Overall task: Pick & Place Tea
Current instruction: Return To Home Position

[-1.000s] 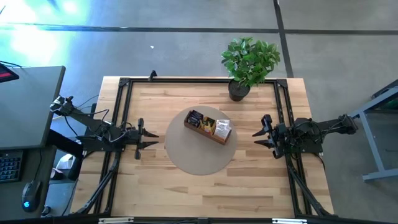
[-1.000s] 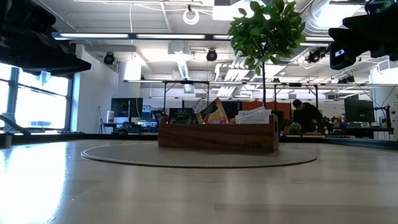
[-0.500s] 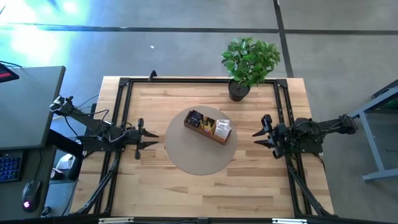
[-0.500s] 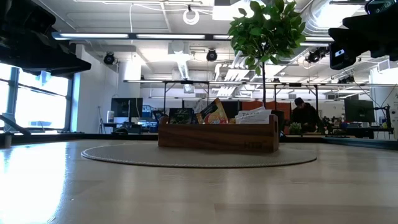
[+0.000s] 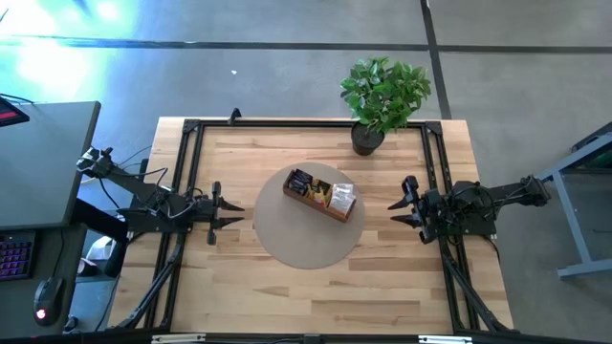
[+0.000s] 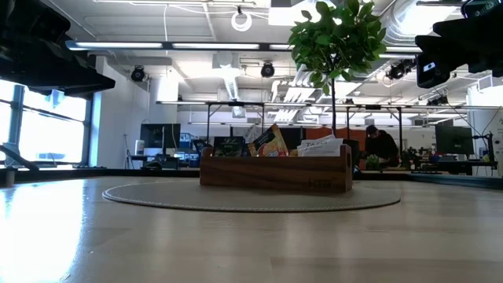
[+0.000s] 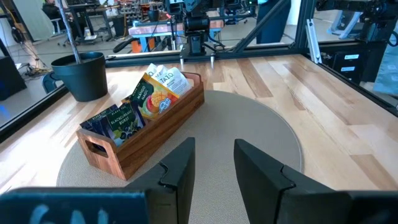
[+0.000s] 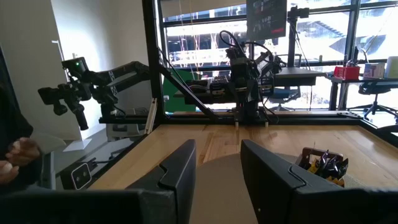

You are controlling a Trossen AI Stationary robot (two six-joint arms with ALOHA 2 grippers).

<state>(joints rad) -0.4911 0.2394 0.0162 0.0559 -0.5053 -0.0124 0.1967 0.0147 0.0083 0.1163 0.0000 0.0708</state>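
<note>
Tea sachets (image 7: 152,96) are filed in the wooden tray (image 7: 158,130). The left gripper (image 5: 239,214) and right gripper (image 5: 392,212) are parked on either side, jaws apart.

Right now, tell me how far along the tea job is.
Done: the tea sachets stand in the wooden tray on the round mat; none shows outside it. In hand: nothing; the left tool and right tool are open and empty, at the table's left and right sides. Left: apparently nothing more to place.
</note>
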